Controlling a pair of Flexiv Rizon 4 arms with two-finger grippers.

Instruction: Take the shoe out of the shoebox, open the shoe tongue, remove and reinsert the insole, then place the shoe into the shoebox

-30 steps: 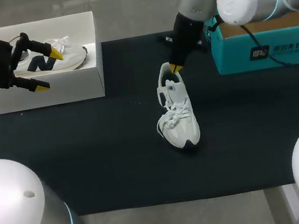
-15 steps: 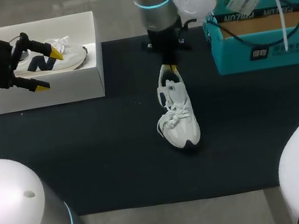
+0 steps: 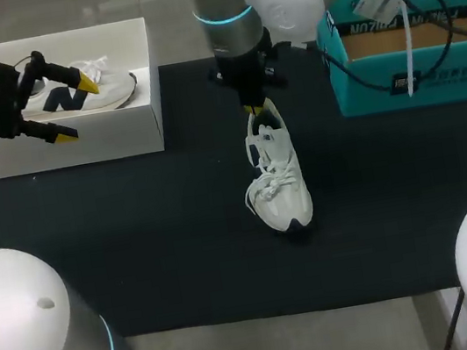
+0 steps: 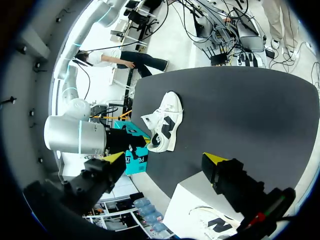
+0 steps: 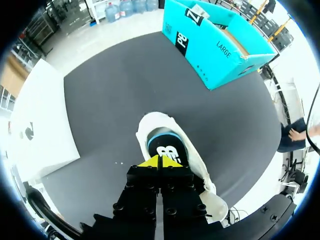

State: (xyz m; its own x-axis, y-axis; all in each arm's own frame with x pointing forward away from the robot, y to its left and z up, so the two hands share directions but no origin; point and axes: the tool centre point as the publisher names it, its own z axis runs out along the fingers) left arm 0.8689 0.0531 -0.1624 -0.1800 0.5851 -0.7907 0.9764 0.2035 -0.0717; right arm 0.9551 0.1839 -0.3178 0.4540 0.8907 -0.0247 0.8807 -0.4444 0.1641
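Note:
A white shoe (image 3: 276, 177) lies on the black mat (image 3: 138, 243), toe toward the front edge. My right gripper (image 3: 255, 111) hangs over its heel opening, shut. In the right wrist view the yellow tips (image 5: 160, 161) are pressed together just above the dark insole (image 5: 164, 146) inside the shoe (image 5: 195, 165); nothing shows between them. My left gripper (image 3: 62, 104) is open over the front wall of the white shoebox (image 3: 85, 138), which holds a second white shoe (image 3: 100, 88). In the left wrist view, the left gripper (image 4: 165, 160) has the shoe on the mat (image 4: 165, 120) far ahead of it.
A teal cardboard box (image 3: 412, 67) stands at the back right of the mat, with cables from my right arm hanging in front of it. The white shoebox sits at the back left corner. Bare mat lies in front of the shoe and to both sides of it.
My right arm's upper links have swung left and its wrist has turned, while the gripper stayed shut at the shoe's heel. The left arm and the shoe have not moved.

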